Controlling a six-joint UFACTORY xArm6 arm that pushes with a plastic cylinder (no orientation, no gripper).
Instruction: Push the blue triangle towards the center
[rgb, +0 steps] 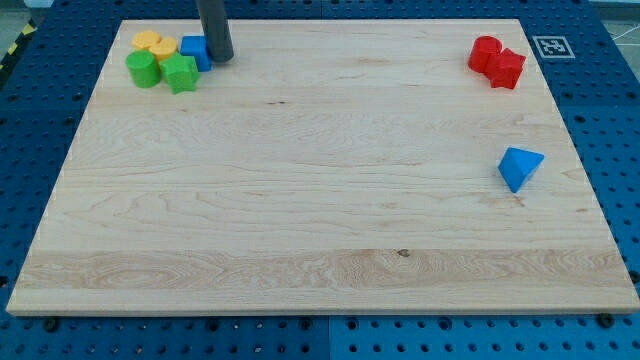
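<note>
The blue triangle (520, 167) lies near the view's right edge of the wooden board (300, 200), about halfway down. My tip (221, 58) is at the view's top left, far from the triangle, touching or just beside the right side of a blue block (194, 50).
A cluster sits at the top left: two yellow blocks (153, 44), a green round block (143, 69) and a green star-like block (181, 73), next to the blue block. Two red blocks (497, 60) sit at the top right. A marker tag (552, 46) is beyond the board's top right corner.
</note>
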